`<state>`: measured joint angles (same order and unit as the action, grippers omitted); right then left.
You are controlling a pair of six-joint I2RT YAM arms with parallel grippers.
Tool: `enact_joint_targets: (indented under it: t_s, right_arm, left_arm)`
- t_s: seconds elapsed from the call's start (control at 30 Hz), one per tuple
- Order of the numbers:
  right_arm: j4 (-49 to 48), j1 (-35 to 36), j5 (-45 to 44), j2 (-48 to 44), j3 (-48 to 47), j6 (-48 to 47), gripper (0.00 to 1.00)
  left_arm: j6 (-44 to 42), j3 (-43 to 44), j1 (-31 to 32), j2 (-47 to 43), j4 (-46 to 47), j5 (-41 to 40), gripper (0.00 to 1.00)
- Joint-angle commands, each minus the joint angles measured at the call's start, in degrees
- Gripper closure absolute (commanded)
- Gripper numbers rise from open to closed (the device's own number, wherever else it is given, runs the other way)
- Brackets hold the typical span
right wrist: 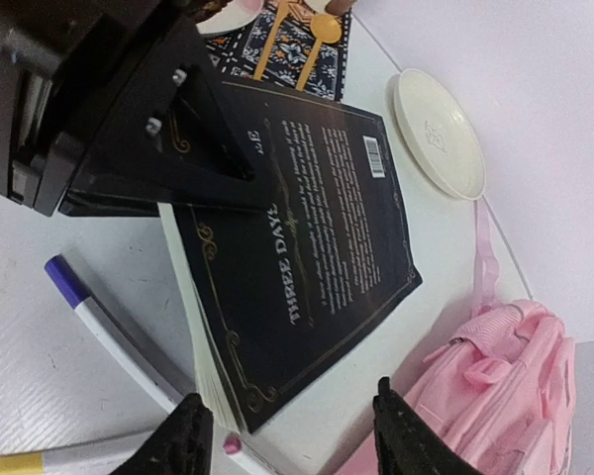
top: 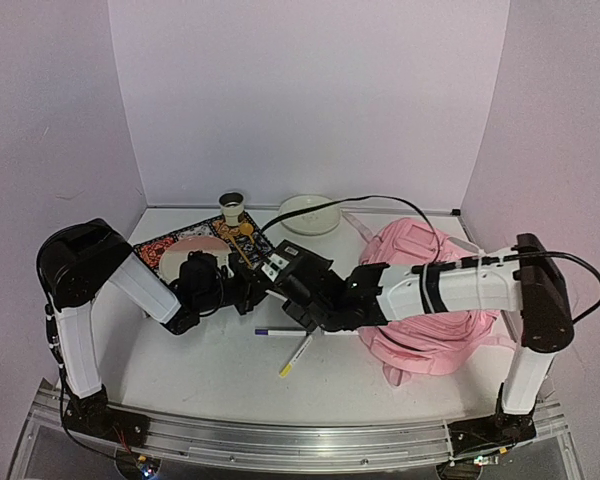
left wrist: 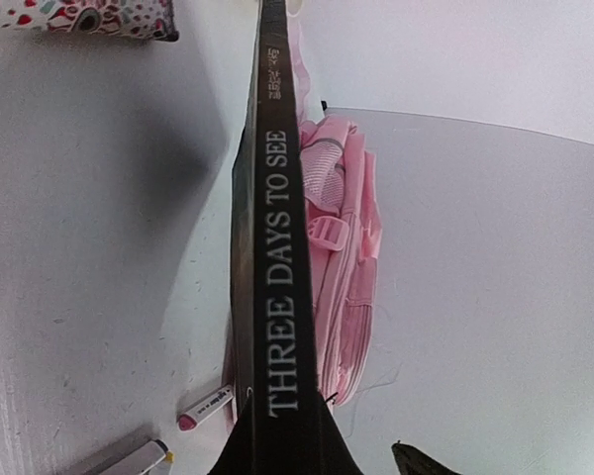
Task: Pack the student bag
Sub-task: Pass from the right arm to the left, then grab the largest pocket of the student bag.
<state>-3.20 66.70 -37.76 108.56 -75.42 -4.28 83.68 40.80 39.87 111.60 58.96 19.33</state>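
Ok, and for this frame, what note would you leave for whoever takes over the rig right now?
Left pincer: shut on the book "Three Days to See", mid-table.
Right pincer: open, fingers either side of the book's near corner, gripping nothing.
Pink backpack: lying on the right side of the table, partly under the right arm; cannot tell whether it is open.
Purple-capped marker and yellow-capped marker: loose beside the book.
Done: book in hand.
Left: get the book, probably the markers too, into the backpack.
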Motion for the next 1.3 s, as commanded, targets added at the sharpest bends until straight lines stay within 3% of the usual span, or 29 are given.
enact_joint_targets:
  t_s: [0.0,0.63,1.27]
  right_arm:
    - [11.0,0.0,-0.4,-6.6,1.3,5.6,0.39]
    - [44.3,-6.2,2.8,-7.7,2.6,31.2,0.32]
    - [44.3,-11.1,-0.4,0.7,4.6,32.7,0.28]
  left_arm:
    - [-4.9,1.0,-0.7,-5.6,3.2,0.3,1.00]
    - [-17.4,0.6,-2.7,-15.4,-10.1,-2.1,1.00]
    - [-20.6,-1.0,-2.7,-20.5,-16.1,-1.7,1.00]
